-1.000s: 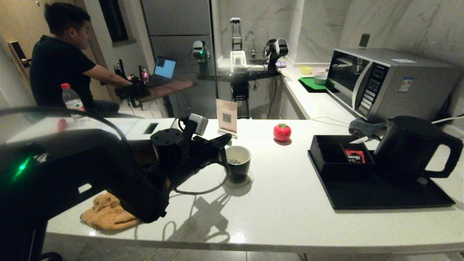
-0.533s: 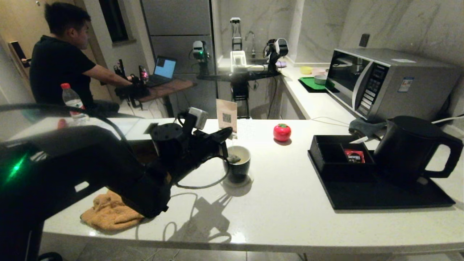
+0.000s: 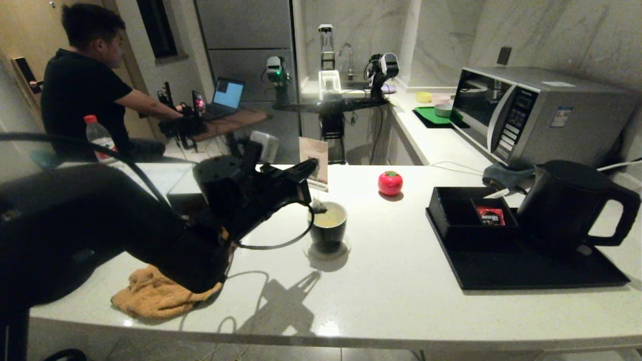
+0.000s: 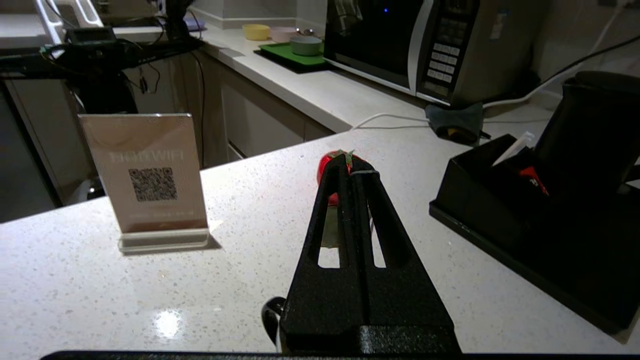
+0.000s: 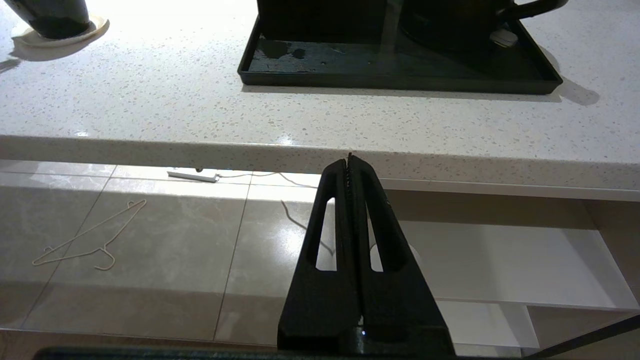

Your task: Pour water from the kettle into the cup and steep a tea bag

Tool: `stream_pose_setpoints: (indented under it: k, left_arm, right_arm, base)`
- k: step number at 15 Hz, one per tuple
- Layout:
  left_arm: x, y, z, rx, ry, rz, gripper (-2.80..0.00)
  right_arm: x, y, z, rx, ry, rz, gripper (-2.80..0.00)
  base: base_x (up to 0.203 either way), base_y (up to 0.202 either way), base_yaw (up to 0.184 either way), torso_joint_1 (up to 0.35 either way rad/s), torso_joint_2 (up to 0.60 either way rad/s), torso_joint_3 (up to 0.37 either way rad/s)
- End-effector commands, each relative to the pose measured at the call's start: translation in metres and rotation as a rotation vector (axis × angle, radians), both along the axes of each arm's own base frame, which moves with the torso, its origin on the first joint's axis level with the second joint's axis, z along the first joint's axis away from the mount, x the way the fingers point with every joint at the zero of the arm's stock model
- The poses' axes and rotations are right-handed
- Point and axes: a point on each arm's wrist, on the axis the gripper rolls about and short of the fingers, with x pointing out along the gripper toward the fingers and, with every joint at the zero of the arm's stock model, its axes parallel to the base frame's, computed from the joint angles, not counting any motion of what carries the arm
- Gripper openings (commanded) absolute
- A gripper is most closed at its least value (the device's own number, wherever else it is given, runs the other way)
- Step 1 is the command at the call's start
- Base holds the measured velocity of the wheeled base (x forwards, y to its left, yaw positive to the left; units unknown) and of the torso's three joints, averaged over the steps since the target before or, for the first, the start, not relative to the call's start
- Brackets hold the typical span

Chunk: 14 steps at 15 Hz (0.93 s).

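Head view: the left hand is held just above the near-left rim of the cup, its fingers pressed together on what appears to be the tea bag's string. The tea bag is seen hanging directly below the fingertips, at the level of the rim, with pale greenish liquid visible inside the cup. In the left wrist view the fingers are shown closed, with a thin thread crossing their tip; the cup itself is hidden beneath them.

The relation that governs the coming move is judged to be mainly vertical: the cup's left rim lies under the left hand, so the bag can be lowered into the cup with a little sideways travel. The left arm is by far the nearer to the cup.

The cup is stood on a small coaster on the desk. The kettle is set upright on the black tray well to the right, handle turned outward.

The right hand is parked below the desk edge, fingers pressed together and holding nothing.
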Motion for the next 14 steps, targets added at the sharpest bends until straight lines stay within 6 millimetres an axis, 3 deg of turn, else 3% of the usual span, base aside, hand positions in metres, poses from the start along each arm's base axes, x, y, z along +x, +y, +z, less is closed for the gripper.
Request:
stream_pose_setpoints:
  k: [1,10,14]
  left_arm:
    - [0.0,0.01,0.012,-0.017,-0.033,0.021,-2.8]
    - [0.006,0.087,0.054,-0.045,-0.124,0.216,-2.8]
    - [0.008,0.101,0.059,-0.04,-0.127,0.266,-2.8]
  right_arm:
    - [0.0,0.0,0.0,0.0,0.003,0.001,-2.8]
    - [0.0,0.0,0.0,0.0,0.003,0.002,-2.8]
    - [0.0,0.0,0.0,0.0,0.003,0.002,-2.8]
  base:
    - [0.0,0.0,0.0,0.0,0.0,0.0]
    - [0.0,0.0,0.0,0.0,0.0,0.0]
    - [0.0,0.0,0.0,0.0,0.0,0.0]
